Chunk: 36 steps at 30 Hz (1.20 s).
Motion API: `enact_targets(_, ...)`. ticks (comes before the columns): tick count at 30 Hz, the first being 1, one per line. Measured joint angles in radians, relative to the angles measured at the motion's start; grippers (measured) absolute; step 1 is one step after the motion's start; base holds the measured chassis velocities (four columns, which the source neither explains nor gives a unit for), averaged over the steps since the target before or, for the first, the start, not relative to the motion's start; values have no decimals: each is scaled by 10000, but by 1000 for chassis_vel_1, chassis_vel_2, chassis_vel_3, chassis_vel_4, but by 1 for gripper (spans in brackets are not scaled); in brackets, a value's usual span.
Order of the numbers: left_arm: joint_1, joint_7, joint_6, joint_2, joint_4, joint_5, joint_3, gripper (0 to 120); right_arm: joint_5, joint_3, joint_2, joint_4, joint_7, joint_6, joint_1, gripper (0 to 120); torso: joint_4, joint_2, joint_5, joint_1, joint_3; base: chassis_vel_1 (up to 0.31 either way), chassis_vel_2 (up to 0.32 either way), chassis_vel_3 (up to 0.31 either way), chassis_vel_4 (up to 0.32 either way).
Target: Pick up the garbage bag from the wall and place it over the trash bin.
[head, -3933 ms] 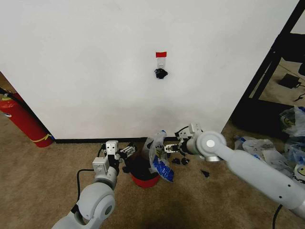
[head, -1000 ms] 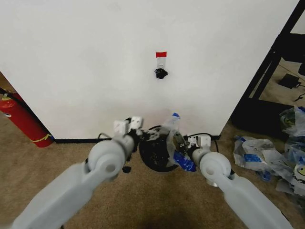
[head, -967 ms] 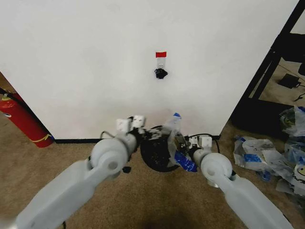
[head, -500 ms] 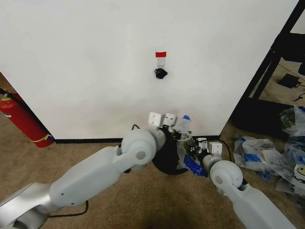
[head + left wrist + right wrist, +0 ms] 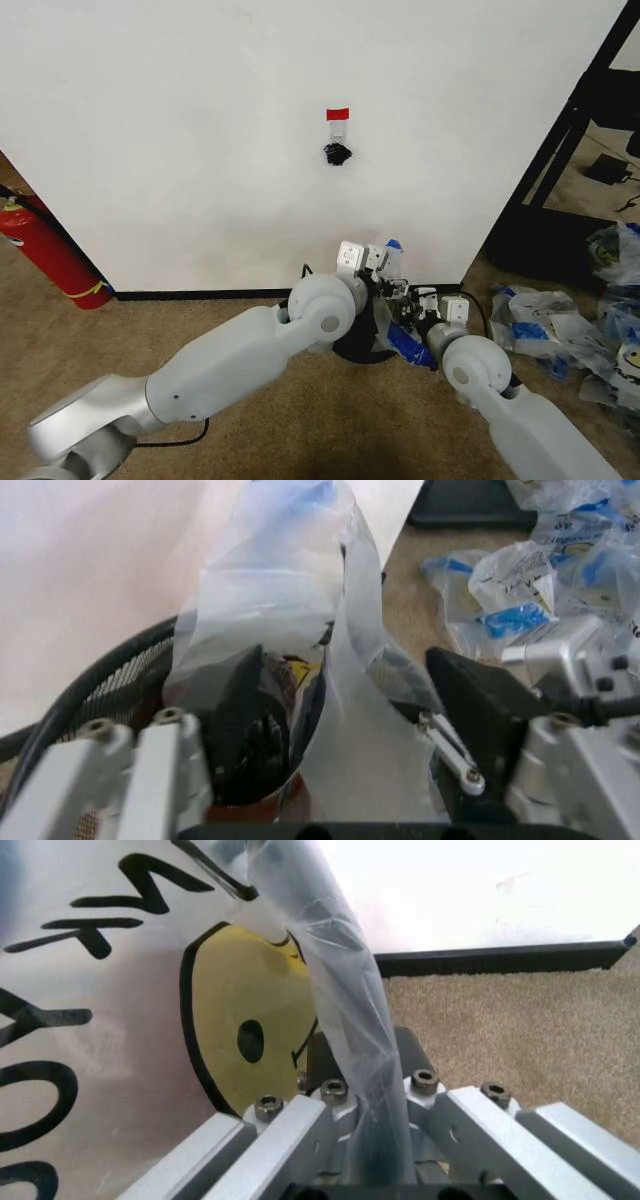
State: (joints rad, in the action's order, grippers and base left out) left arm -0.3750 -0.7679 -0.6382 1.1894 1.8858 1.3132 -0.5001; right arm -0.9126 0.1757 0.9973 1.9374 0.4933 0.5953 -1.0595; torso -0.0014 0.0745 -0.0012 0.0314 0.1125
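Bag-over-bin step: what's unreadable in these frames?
- Head view: the left arm hides most of the trash bin, so it is unclear whether the garbage bag sits over its rim.
- Right wrist view: plastic covers the tips of the right claw; the frame edge cuts off the bag's print.
- Left wrist view: bag film veils the bin's inside.

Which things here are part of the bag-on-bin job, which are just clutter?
Job:
garbage bag, pinched by the right gripper
trash bin
left gripper, fingers open around the bag
wall with hook

Clutter:
fire extinguisher
heap of plastic bags
black shelf frame
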Motion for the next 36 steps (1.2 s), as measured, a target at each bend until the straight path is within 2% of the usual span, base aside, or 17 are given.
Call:
enact_targets(3, -89, 18, 16, 22, -17, -56, 8, 46, -34, 24, 6, -2, -21, -3, -12, 0, 1, 0, 0, 0, 0, 0, 0, 0, 0)
enact_targets(6, -87, 23, 18, 60, -47, -78, 12, 39, -23, 53, 40, 1, -47, -9, -53, 0, 0, 0, 0, 0, 0, 0, 0, 0, 0)
enact_targets(10, -15, 1, -16, 254, -180, -66, 124, 21, 23, 140, 112, 17, -91, -48, -177, 0, -2, 0, 1, 0, 0, 0, 0, 0, 0)
enact_targets(12, -9, -10, -19, 269, -199, -64, 120, 18, 36, 164, 115, 25, -99, -57, -205, 0, -2, -1, 0, 0, 0, 0, 0, 0, 0)
enact_targets(16, -31, -75, -31, 329, -298, -79, 94, 1, 182, 303, 124, 61, -198, -119, -344, 0, -1, 0, 0, -1, -1, 0, 0, 0, 0)
enact_targets(25, -76, -161, -29, 350, -466, -186, 80, 0, 366, 530, 115, 155, -375, -245, -652, 0, -2, 0, 0, 0, 0, 0, 0, 0, 0)
enact_targets(29, -77, -173, -13, -325, -289, -171, 506, 0, 441, 702, 163, 192, -551, -368, -808, 0, 0, 0, -1, 0, -1, 0, 0, 0, 0)
enact_targets(36, -321, -159, -31, -1104, -259, -94, 894, 0, 448, 823, 265, 284, -730, -558, -951, 0, 2, -2, -1, 0, -1, 0, 0, 0, 0)
